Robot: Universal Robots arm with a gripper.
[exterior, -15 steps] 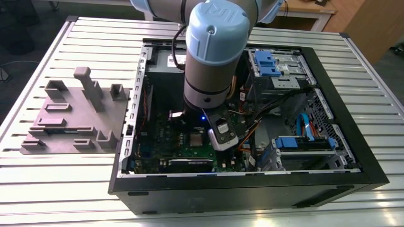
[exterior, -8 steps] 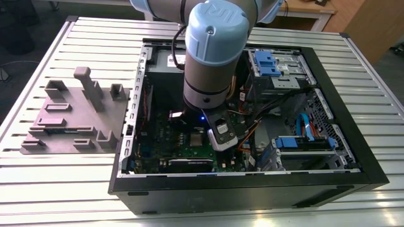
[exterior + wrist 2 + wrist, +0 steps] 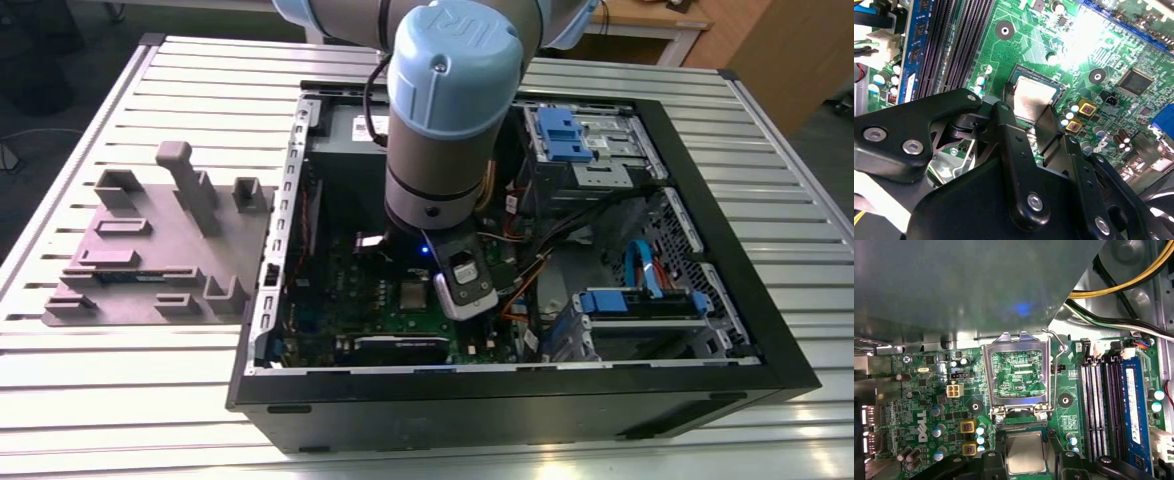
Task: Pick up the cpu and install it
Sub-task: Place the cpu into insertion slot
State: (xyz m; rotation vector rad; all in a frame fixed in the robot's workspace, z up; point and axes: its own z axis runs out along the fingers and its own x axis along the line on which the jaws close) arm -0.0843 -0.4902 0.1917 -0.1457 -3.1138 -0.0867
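cpu [image 3: 1025, 454]: square, flat, dull silver top, lying on the green motherboard [image 3: 919, 390]; my gripper [image 3: 1029, 106] narrow, jaws clamped on its opposite edges. first wrist view adds the open metal frame [image 3: 1019, 372] beside it; exterior view, the black case [image 3: 534, 410].

cpu [image 3: 1025, 453] on motherboard [image 3: 919, 390] | frame [image 3: 987, 375] just beside cpu | motherboard in case [image 3: 534, 395] | case on table [image 3: 134, 410]

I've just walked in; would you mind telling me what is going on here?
The robot arm reaches into the open computer case, with its pincer down at the CPU socket on the green motherboard. The cpu lies right at the pincer, at the socket. The socket's metal frame stands flipped open. Whether the pincer grips the cpu, I cannot tell.
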